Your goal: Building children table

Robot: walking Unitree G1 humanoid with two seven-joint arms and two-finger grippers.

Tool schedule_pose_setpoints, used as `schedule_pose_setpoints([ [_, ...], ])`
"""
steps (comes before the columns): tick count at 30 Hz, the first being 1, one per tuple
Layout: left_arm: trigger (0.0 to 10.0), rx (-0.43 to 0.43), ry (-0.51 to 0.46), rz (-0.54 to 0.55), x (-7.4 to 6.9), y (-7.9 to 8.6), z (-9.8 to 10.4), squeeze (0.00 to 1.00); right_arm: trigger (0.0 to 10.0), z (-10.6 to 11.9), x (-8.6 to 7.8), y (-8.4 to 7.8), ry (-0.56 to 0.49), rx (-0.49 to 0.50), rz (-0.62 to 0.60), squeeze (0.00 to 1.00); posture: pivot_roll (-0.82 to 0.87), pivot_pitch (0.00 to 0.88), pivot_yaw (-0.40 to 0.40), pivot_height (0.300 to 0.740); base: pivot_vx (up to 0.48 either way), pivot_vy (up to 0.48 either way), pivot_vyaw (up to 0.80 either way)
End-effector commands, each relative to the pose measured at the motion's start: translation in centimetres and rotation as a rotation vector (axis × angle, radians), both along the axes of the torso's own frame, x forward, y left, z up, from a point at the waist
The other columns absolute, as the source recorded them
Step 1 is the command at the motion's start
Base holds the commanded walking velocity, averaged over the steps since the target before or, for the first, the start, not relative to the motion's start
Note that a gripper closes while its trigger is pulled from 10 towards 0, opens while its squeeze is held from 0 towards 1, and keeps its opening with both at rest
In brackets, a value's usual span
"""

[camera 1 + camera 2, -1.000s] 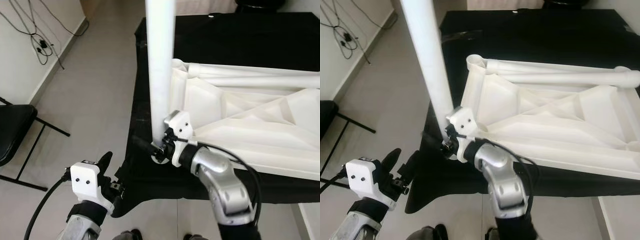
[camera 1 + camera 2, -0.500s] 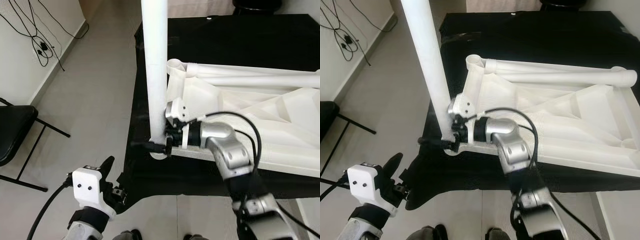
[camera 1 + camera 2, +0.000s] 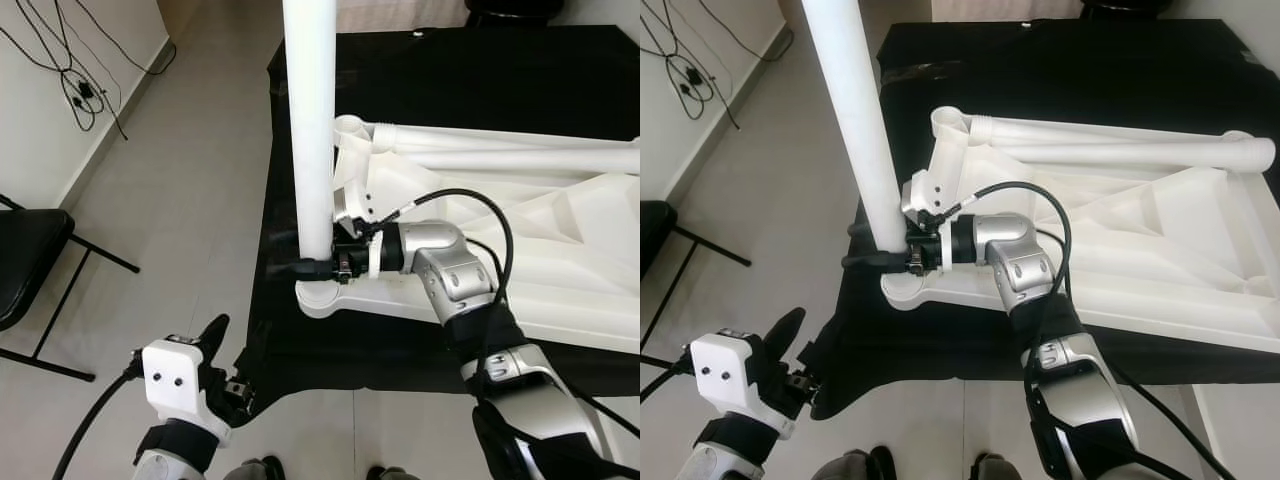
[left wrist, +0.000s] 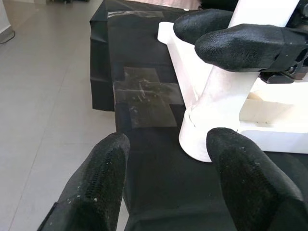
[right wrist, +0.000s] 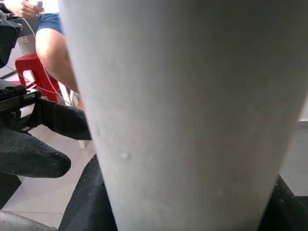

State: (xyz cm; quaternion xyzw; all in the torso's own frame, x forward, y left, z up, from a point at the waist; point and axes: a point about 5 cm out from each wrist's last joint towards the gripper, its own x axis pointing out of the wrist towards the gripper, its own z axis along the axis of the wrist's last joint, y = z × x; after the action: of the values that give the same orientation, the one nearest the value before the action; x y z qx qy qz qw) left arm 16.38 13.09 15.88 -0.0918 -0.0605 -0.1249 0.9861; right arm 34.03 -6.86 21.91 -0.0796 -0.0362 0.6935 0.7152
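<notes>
Now that the right arm has swung farther over the black worktop (image 3: 500,70), the right gripper (image 3: 318,266) clamps the upright white leg (image 3: 312,130) in the tabletop's (image 3: 560,250) near-left corner socket (image 3: 322,297); left gripper (image 4: 168,183) spread, idle.

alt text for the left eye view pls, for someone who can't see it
The robot's right gripper clamps the bottom of a tall white table leg, holding it upright over the corner socket of an upturned white plastic tabletop on a black cloth. The left gripper hangs open low over the grey floor, near a black chair.
</notes>
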Motion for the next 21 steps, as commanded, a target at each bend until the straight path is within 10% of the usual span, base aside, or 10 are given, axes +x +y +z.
schedule_pose_setpoints([
  [1,10.0,0.01,0.012,0.01,-0.2,0.1,0.0,0.0,0.0,-0.4,-0.2,0.1,0.022,0.01,0.005,0.0,0.14,0.24,0.006,0.74,0.0,0.0,0.0],
  [8,10.0,0.011,0.01,0.011,0.0,0.3,0.0,0.0,0.0,-1.3,-1.5,-2.6,-0.001,0.032,-0.148,0.0,0.13,0.23,0.007,0.74,0.0,0.0,0.0],
  [10,10.0,0.014,0.007,0.01,0.4,0.6,-0.2,0.0,0.0,-4.3,-3.0,-4.1,-0.035,-0.067,-0.888,0.0,0.11,0.215,0.003,0.74,0.0,0.0,0.0],
  [13,10.0,0.015,0.005,0.009,0.7,0.7,-0.2,0.0,0.0,-5.3,-4.7,-5.1,-0.05,-0.109,-1.191,0.0,0.1,0.207,0.008,0.74,0.0,0.0,0.0],
  [16,10.0,0.017,0.003,0.008,1.0,0.7,-0.4,0.0,0.0,-5.6,-6.9,-2.9,0.02,-0.067,-1.113,0.0,0.09,0.191,0.022,0.74,0.0,0.0,0.0],
  [21,10.0,0.016,0.006,0.009,1.5,0.9,-0.6,0.0,0.0,-5.0,-5.0,0.2,0.004,-0.008,-1.014,0.0,0.11,0.166,0.016,0.74,0.0,0.0,0.0],
])
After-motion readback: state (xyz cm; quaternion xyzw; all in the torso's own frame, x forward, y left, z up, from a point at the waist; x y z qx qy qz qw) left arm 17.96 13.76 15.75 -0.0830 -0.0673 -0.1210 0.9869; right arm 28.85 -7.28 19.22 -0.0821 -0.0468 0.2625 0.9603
